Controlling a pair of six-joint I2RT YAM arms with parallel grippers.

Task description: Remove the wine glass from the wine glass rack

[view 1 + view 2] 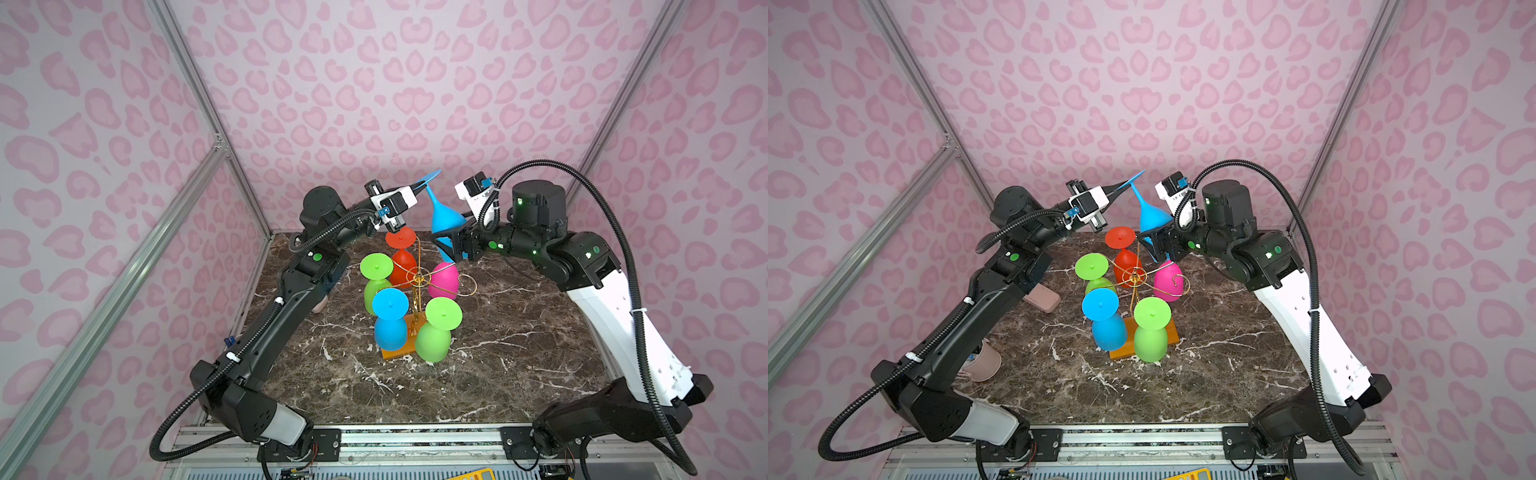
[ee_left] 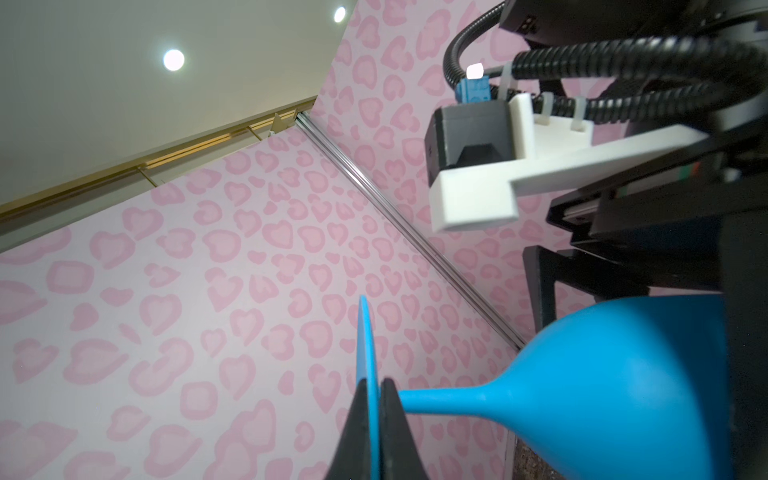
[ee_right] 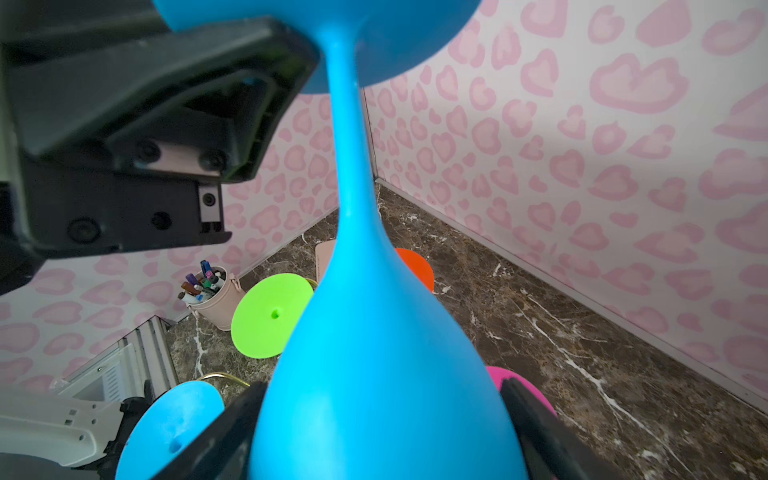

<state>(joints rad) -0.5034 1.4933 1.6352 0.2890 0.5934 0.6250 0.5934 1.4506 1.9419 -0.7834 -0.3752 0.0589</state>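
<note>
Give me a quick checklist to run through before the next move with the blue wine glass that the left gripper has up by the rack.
1. Left gripper shut on the foot of the blue wine glass: ok.
2. Right gripper jaws flank the bowl; firm grip: cannot tell.
3. Glass free of the wine glass rack, no wire touching it in both top views: ok.
4. Clearance between the right gripper and the pink glass below it: cannot tell.
5. Bare tabletop beside the rack for a set-down: ok.
</note>
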